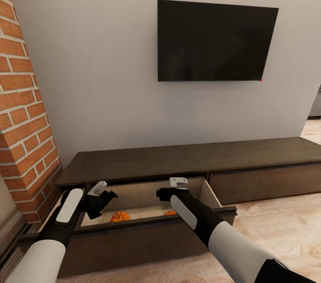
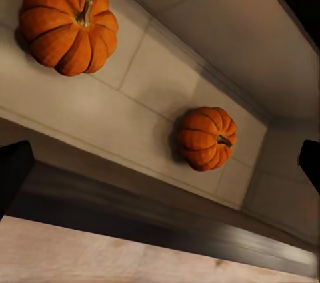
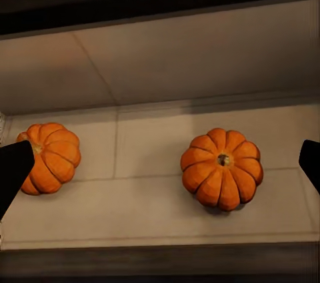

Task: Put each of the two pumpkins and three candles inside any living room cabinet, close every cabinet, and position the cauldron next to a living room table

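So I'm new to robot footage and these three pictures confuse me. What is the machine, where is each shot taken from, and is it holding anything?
This is a simulated robot with two arms, seen through its own cameras. The big picture is from its head, looking down over both arms at a long, low dark cabinet under a wall-mounted TV, with a brick column at the side. One drawer is pulled open. The left claw and right claw hover above it, both open and holding nothing.

The other two pictures come from cameras near each claw, looking down into the drawer. Both show two orange pumpkins lying apart on the pale drawer floor: one pumpkin and the other pumpkin in the left wrist view. The dark shapes at those pictures' edges are the fingertips.
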`<state>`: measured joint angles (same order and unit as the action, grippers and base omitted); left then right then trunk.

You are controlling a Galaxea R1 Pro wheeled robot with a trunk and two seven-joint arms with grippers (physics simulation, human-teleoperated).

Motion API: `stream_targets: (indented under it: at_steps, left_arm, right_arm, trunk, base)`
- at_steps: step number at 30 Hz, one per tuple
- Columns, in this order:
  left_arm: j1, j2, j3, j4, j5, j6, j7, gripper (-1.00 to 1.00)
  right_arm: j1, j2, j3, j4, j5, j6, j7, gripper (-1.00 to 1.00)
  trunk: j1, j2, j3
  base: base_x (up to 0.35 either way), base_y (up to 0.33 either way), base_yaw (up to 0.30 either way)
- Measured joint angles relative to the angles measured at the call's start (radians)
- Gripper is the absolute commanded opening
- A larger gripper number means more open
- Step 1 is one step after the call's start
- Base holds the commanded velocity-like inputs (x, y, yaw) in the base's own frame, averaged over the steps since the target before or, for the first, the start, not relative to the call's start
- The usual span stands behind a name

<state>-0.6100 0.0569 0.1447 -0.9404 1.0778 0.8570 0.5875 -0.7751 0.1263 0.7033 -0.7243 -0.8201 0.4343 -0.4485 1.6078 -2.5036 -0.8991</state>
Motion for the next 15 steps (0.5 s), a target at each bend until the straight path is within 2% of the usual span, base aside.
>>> stream_targets:
  at_steps: [4,15]
  left_arm:
    - [0.001,0.0,-0.005,-0.007,-0.001,0.001,-0.001,1.0]
    - [0.001,-0.001,-0.012,-0.033,-0.005,0.003,-0.001,1.0]
  right_arm:
    - [0.0,0.0,0.0,0.0,0.0,0.0,0.0,1.0]
    - [0.0,-0.003,0.0,-0.001,0.003,-0.066,0.01,1.0]
  trunk:
    - [-0.001,0.001,0.015]
    - [-0.006,0.004,0.058]
  base:
    - [-0.177,0.0,0.0]
    - [-0.32,0.0,0.0]
